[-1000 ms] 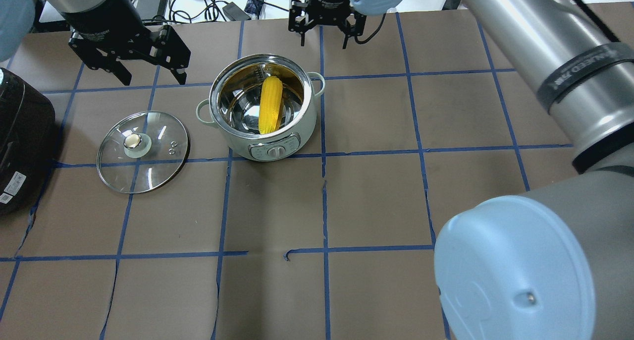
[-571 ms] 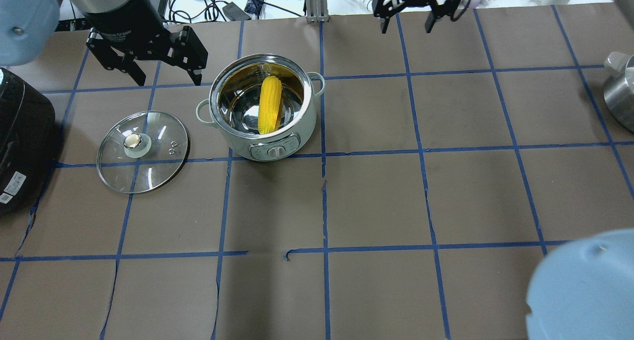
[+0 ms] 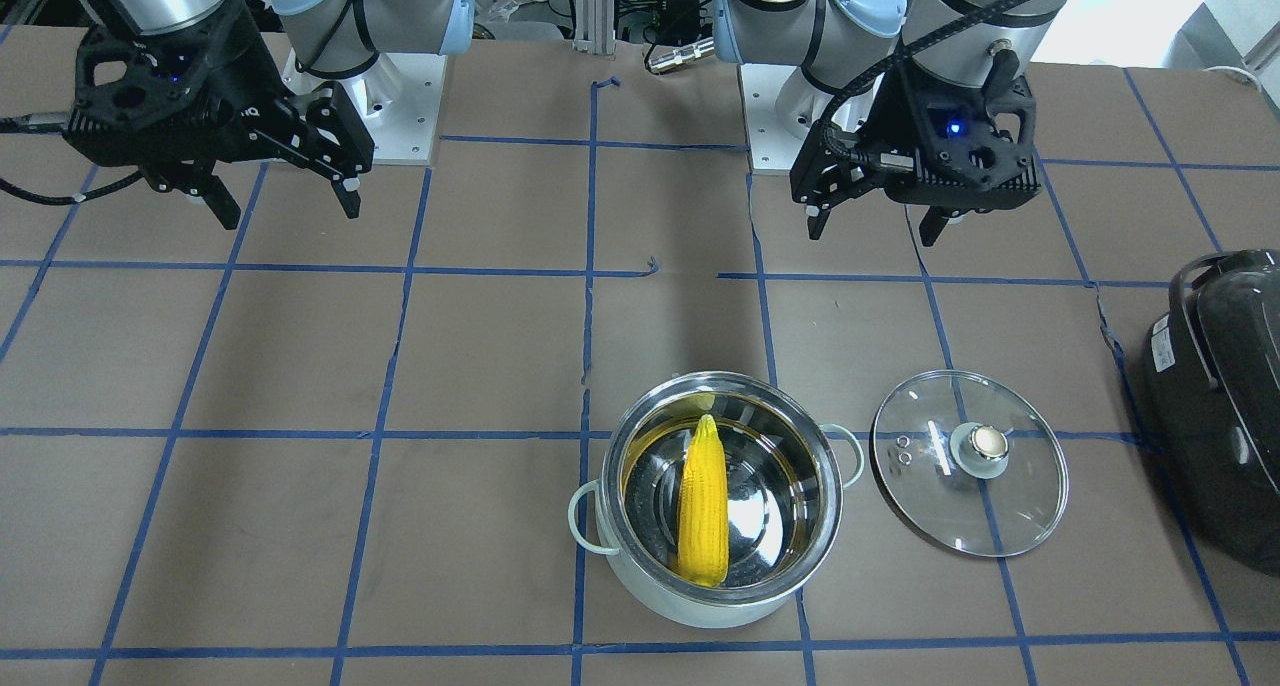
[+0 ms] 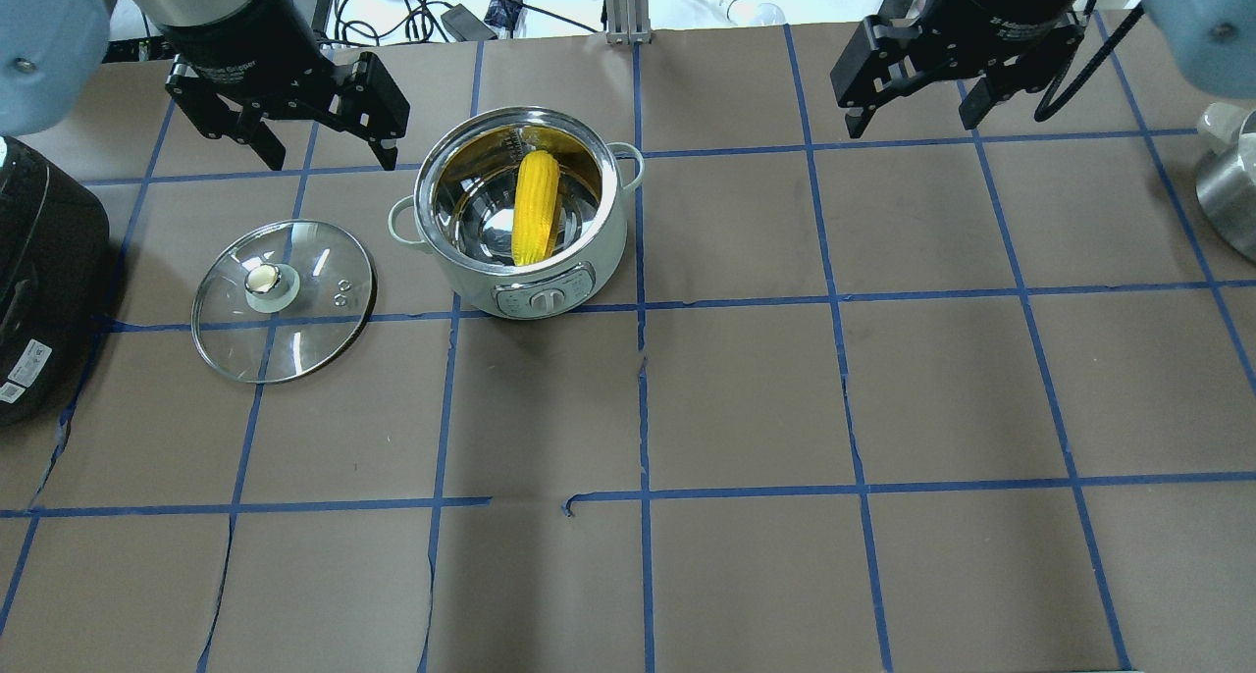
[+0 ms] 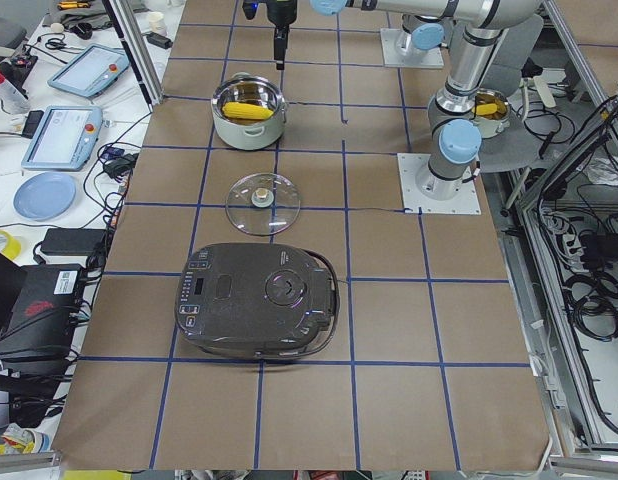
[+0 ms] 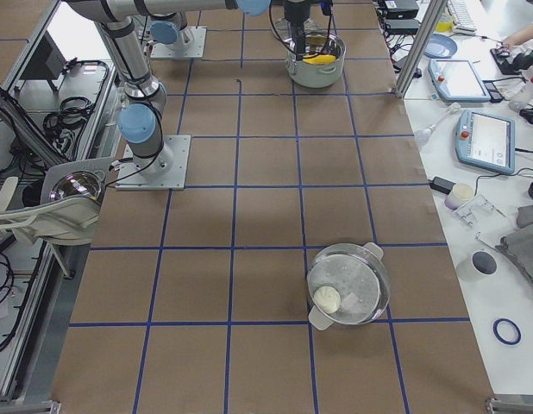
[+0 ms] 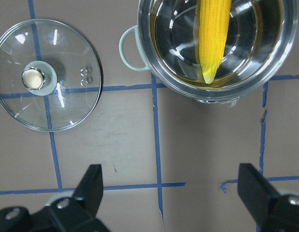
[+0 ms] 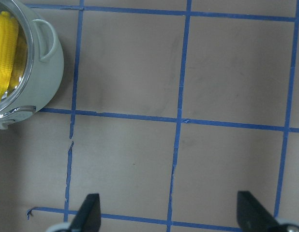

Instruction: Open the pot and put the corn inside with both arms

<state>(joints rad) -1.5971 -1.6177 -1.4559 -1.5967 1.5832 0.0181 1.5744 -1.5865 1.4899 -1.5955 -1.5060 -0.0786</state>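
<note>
Front-facing view: the corn [image 3: 703, 511] lies inside the open pot [image 3: 700, 612] near the desk's edge opposite the robot, with its glass lid [image 3: 940, 506] flat beside it. Overhead view: the left end effector [image 4: 329, 153] and right end effector [image 4: 913, 122] hang released and empty, apart from the pot. The task looks finished, and the next move calls only for a clear withdrawal.

Left pincer [image 4: 332, 155] spread wide, empty, aloft; right pincer [image 4: 913, 124] likewise; both pointing down.
</note>
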